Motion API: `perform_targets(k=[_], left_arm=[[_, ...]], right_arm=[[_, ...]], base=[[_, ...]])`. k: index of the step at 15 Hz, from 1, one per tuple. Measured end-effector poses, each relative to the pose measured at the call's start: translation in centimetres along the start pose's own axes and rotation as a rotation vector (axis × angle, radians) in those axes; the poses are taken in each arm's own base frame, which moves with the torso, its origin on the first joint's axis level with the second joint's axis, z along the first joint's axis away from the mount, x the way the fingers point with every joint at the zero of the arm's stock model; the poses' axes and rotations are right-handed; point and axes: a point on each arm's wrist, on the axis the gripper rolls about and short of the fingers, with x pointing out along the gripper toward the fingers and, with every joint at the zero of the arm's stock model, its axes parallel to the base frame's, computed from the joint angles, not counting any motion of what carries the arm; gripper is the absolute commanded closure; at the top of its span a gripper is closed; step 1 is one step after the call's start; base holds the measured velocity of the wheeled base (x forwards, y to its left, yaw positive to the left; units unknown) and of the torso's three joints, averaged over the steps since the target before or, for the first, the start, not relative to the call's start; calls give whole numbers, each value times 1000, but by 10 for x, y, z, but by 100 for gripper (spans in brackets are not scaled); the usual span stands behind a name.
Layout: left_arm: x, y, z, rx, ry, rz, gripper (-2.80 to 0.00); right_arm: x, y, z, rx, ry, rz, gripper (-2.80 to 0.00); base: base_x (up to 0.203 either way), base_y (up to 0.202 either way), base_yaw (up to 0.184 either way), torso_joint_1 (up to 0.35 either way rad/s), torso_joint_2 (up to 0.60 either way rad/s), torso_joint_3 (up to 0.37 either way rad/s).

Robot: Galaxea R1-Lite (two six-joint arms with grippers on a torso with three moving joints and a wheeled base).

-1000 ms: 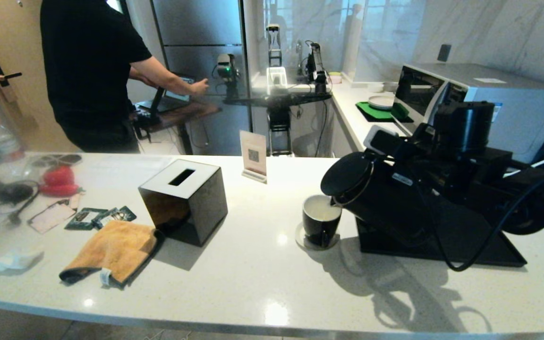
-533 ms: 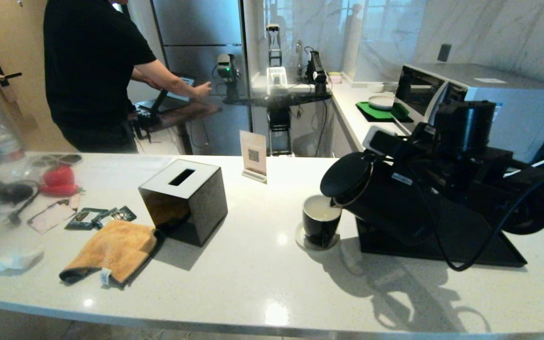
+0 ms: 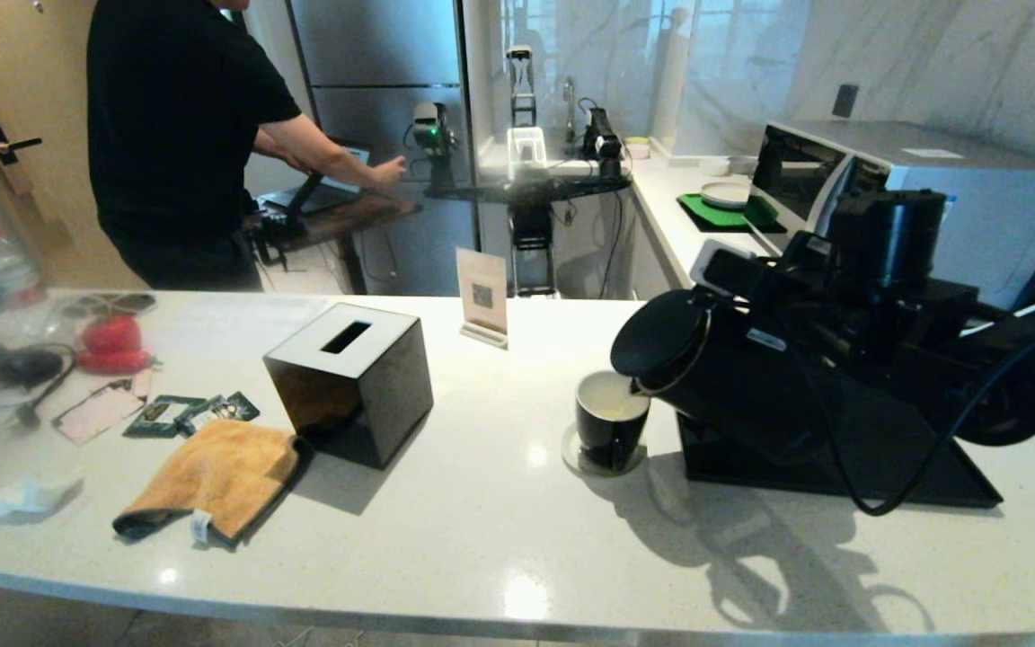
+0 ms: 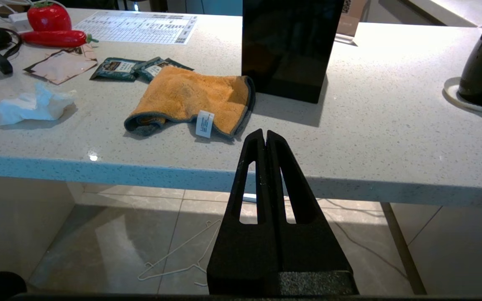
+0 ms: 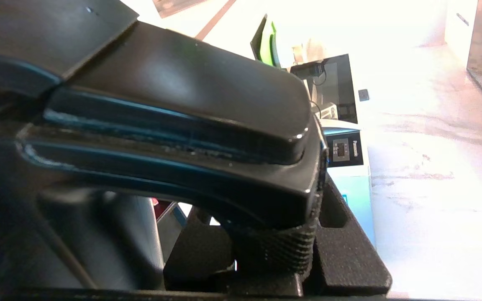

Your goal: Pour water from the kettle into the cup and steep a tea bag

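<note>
While the kettle [image 3: 733,377] hangs tipped over toward my left, its spout sits right over the rim of the cup [image 3: 610,419], and I can see pale water [image 3: 609,399] against the white inside. The cup stands on a small round saucer [image 3: 576,458] on the white counter [image 3: 499,530], just beside the black tray [image 3: 958,481] under the kettle. My right gripper [image 5: 266,246] is clamped on the kettle's handle [image 5: 174,125], which fills most of the right wrist view. I cannot make out the tea bag anywhere.

Farther left stands a black tissue box [image 3: 349,380], with an orange cloth [image 3: 216,478] lying next to it and dark green packets [image 3: 190,413] just beyond the cloth. My left gripper [image 4: 265,136] is parked higher than the counter top, its fingers pressed together on nothing. Behind the counter a person in black [image 3: 185,135] reaches toward a stand.
</note>
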Motion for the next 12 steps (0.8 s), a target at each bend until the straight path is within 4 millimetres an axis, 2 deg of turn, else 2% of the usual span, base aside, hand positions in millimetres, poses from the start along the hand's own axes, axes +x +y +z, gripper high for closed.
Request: perform_targets(k=[12], left_arm=[[0, 0, 0, 0, 0, 0, 0]], right_arm=[[-2, -3, 1, 77, -2, -19, 0]], base=[[0, 0, 0, 0, 0, 0]])
